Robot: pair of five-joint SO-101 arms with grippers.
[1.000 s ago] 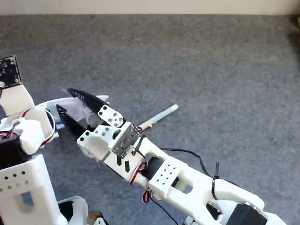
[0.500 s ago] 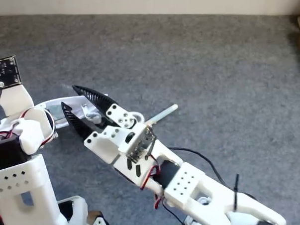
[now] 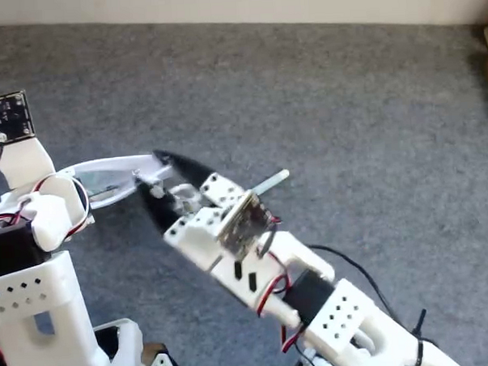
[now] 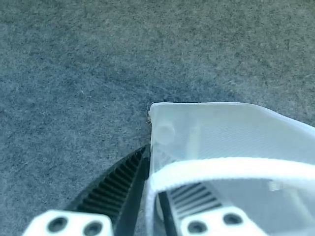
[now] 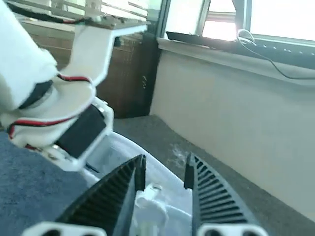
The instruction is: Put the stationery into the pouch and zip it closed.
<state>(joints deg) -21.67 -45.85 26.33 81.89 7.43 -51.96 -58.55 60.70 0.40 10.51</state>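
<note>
The translucent white pouch (image 3: 106, 174) lies on the grey carpet at the left, next to the left arm. My left gripper (image 4: 150, 169) is shut on the pouch (image 4: 221, 142) at its corner, one black finger on each side of the edge. My right gripper (image 3: 165, 186) sits over the pouch's other end, its black fingers a narrow gap apart. In the right wrist view a small white zipper pull (image 5: 147, 196) lies between the right gripper's (image 5: 163, 169) fingers, above the pouch (image 5: 123, 157). A pale pen (image 3: 270, 181) lies on the carpet just beyond the right arm, partly hidden by it.
Grey carpet (image 3: 346, 105) spreads open to the back and right. A pale wall edge (image 3: 220, 6) runs along the far side. The left arm's white body (image 3: 33, 265) fills the near left corner.
The right arm has slid rightward along the pouch, and its fingers have stayed a small gap apart. The pouch now shows stretched out more to the left of it.
</note>
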